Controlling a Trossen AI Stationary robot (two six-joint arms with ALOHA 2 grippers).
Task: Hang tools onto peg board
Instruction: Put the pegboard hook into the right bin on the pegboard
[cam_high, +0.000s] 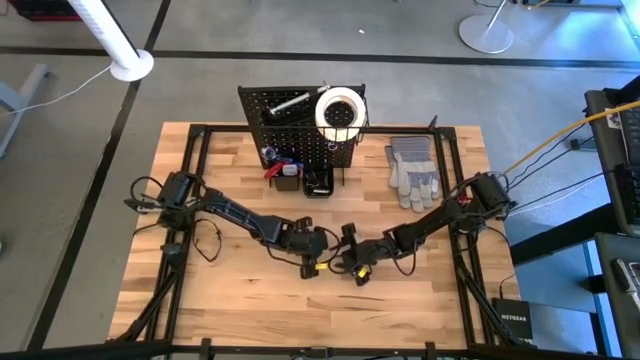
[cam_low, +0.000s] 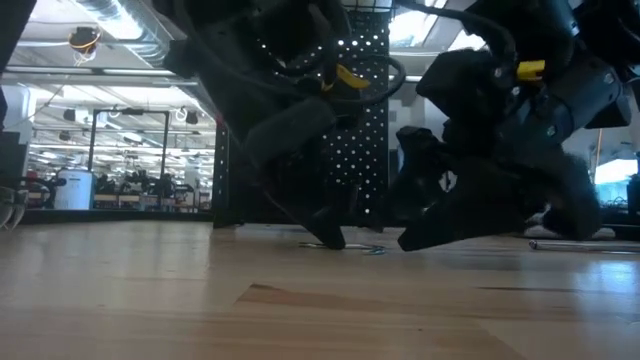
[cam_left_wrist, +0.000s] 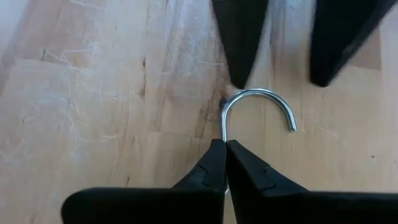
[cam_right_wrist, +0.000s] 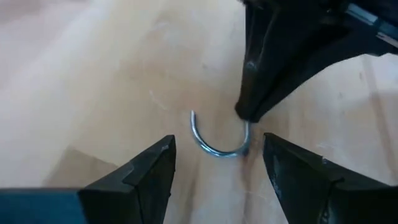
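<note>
A small silver metal hook (cam_left_wrist: 261, 93) lies on the wooden table near its middle. My left gripper (cam_left_wrist: 226, 144) is shut on the hook's straight shank. My right gripper (cam_right_wrist: 217, 140) is open and faces the left one, with one finger on each side of the hook's curved end (cam_right_wrist: 211, 148), touching nothing. In the high view both grippers (cam_high: 335, 248) meet in front of the peg board (cam_high: 300, 130). The board carries a white tape roll (cam_high: 340, 112) and a silver tool (cam_high: 288, 103). Red-handled tools stand in its bottom bin (cam_high: 285, 170). My left gripper pinches the hook's straight shank (cam_left_wrist: 224, 127) between its two fingertips, lying along the shank. The fingers (cam_low: 325, 232) slant down onto it from above. The hook's curved end (cam_left_wrist: 287, 115) sticks out ahead of the fingertips and lies flat on the table.
Grey work gloves (cam_high: 412, 170) lie on the table to the right of the peg board. A second black bin (cam_high: 318, 182) sits at the board's foot. Black frame rails (cam_high: 190, 190) run along both table sides. Bare wood (cam_high: 250, 300) lies toward the near edge.
</note>
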